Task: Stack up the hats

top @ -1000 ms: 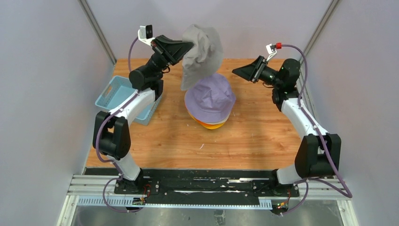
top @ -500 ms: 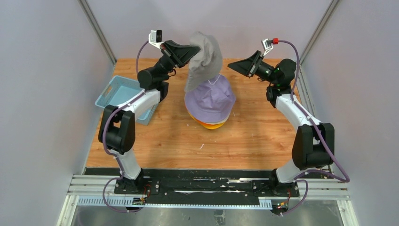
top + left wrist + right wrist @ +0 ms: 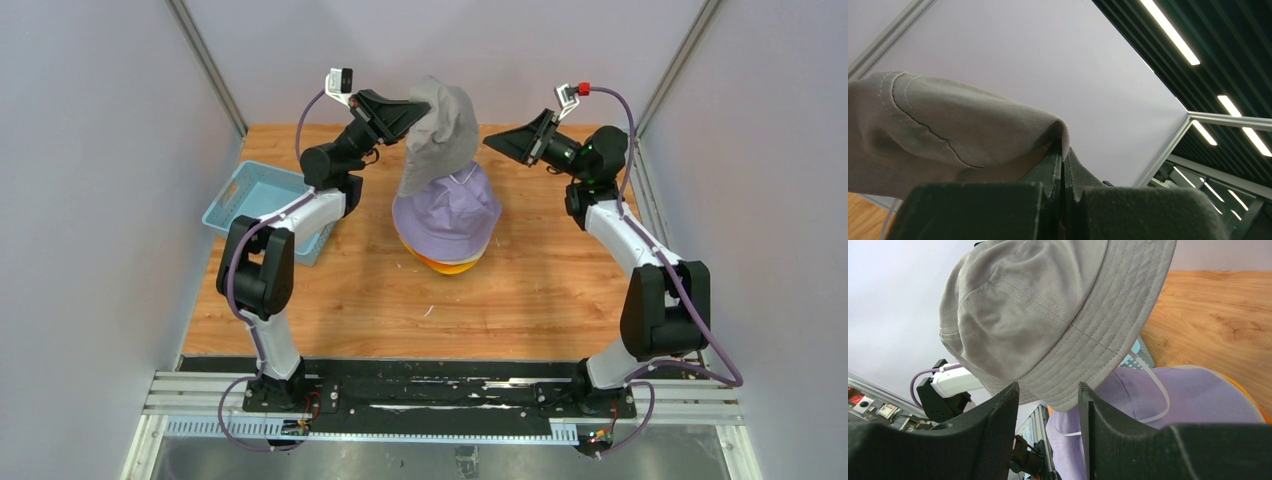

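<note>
A soft grey fabric bucket hat (image 3: 438, 135) is held aloft over the far part of the wooden table (image 3: 540, 290). It is pinched by its crown in the clenched jaws of the left gripper (image 3: 410, 106). In the left wrist view the cloth is seen nipped between the pads with no gap left.

The hat is hung with its long axis along the 12-to-6 line of the overhead view, and its crown is turned toward the right arm. Its lowest brim is placed over the 12 o'clock edge of the pile; whether it touches the pile cannot be told.

The pile is topped by a lavender bucket hat (image 3: 447, 208), crown up. Under it, toward 6 o'clock, one yellow rim (image 3: 412, 252) and one orange rim (image 3: 452, 268) are shown, so four hats are counted; any others are hidden.

The right gripper (image 3: 492, 141) is held at 3 o'clock of the grey hat, near but apart from it. Its jaws are released, and the hanging brim is framed between them in the right wrist view. The free brim is therefore judged to be best taken by the right arm, so that the hat can be spread and lowered toward 6 o'clock.

One light blue plastic basket (image 3: 240, 205) is seen at 9 o'clock of the pile.
</note>
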### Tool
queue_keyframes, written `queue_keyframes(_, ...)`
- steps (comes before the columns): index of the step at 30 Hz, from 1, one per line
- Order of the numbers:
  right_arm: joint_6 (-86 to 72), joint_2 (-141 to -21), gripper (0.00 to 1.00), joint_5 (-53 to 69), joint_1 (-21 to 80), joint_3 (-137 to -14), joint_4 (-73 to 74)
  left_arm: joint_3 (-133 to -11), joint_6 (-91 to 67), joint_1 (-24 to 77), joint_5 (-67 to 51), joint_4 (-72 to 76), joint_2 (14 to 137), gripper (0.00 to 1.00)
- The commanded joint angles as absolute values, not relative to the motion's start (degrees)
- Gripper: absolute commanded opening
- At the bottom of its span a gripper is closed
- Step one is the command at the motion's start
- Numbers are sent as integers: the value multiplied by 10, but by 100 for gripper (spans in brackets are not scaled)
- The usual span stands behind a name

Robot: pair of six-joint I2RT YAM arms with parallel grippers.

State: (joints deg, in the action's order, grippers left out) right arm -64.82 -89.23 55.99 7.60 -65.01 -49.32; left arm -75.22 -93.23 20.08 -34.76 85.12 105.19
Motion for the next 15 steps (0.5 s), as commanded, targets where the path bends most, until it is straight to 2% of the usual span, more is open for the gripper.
queue_keyframes(1, -646, -892, 46, 565, 91, -638, -507, -772, -926, 203, -352, 887, 1049, 0)
queue_keyframes(15, -628, -911, 46, 565, 106, -635, -486, -766, -927, 203, -352, 888, 1044, 0)
